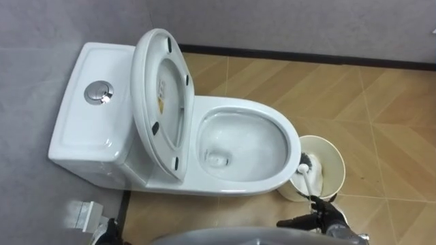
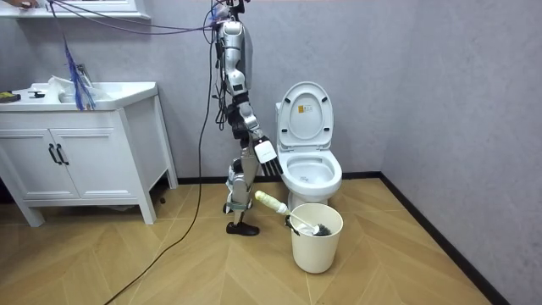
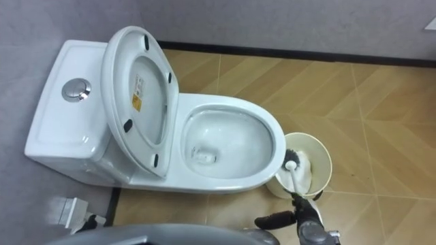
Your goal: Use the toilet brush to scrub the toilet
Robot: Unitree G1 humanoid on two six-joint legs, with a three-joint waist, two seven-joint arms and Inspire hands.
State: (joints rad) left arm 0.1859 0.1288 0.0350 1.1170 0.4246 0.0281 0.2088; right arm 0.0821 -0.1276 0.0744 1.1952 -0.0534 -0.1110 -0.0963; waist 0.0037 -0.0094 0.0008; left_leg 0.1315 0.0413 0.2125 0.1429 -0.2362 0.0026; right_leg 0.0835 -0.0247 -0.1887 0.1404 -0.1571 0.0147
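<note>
While reaching for the toilet brush [image 1: 306, 165] with the empty right hand [image 1: 323, 215], head down in the bucket [image 1: 338, 160] at three o'clock from the toilet bowl [image 1: 260, 136], beware a slanted lift snagging and tipping the bucket.

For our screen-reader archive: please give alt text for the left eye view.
A white toilet seen from above, its seat raised. At lower right, the right robot hand hovers over a brush with its head in a pale bucket beside the toilet.

White vanity cabinet [image 2: 80, 161] against grey wall [image 2: 423, 85], room view's left; herringbone wood floor [image 2: 169, 271].
</note>
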